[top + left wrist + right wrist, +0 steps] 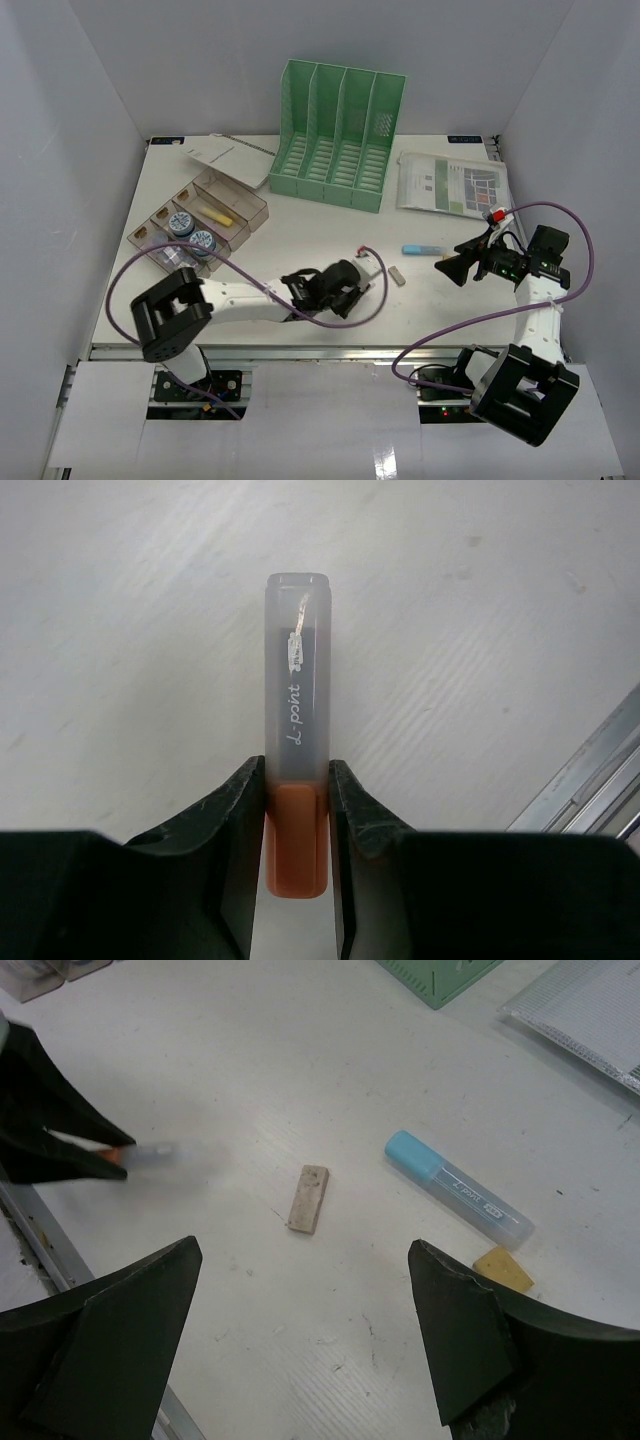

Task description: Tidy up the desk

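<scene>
The white desk carries scattered stationery. My left gripper is shut on an orange highlighter with a frosted cap. It holds the pen by its orange end, low over the desk near the front rail. The jaws press both sides of the pen. My right gripper is open and empty above the desk. A blue highlighter lies just left of it and also shows in the right wrist view.
A small beige eraser lies between the grippers. A yellow scrap lies by the blue pen. A green file rack stands at the back, printed sheets to its right, and a clear compartment box at the left.
</scene>
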You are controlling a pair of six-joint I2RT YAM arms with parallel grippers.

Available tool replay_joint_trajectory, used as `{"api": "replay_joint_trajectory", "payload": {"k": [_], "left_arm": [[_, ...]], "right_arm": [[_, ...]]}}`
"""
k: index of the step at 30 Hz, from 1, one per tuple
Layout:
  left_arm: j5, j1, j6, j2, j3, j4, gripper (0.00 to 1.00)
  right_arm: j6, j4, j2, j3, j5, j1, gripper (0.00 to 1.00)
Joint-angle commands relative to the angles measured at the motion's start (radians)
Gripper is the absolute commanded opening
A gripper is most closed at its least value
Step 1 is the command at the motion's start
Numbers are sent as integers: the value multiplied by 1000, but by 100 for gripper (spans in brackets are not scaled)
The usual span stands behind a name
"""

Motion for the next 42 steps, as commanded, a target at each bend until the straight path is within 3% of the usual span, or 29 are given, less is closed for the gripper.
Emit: {"api": "replay_joint_trajectory", "payload": {"k": [1, 5, 9, 15, 21, 26, 36, 38, 39, 40, 42], "left_arm": [[122, 205, -184, -311, -141, 60, 5], [144, 398, -304, -522, -196, 40, 0], [68, 637, -427, -595, -177, -64, 0], [-40, 890, -670, -436, -21, -296, 0], [-176, 963, -819, -258, 196, -429, 0], [-193, 1019, -885, -84, 333, -529, 0], [-196, 1088, -920, 96, 446, -606, 0], [-191, 1098, -916, 114, 459, -608, 9], [-179, 1105, -912, 131, 469, -609, 18], [-164, 1112, -906, 140, 483, -608, 35], [-118, 1113, -882, 159, 506, -605, 54]], "right_arm": [[8, -6, -1, 2, -33, -2, 91], [5, -10, -1, 4, -39, -3, 91], [3, -13, 0, 2, -42, -3, 91], [2, -13, -3, 2, -45, -3, 91], [2, -14, -1, 2, -48, -3, 91], [-1, -17, 2, 4, -48, -3, 91], [-6, -20, 0, 5, -46, -3, 91], [-6, -20, 1, 5, -45, -3, 91], [-4, -20, 1, 5, -45, -3, 91], [-4, -19, 0, 5, -45, -3, 91], [-4, -20, 2, 5, -44, -3, 91]]}}
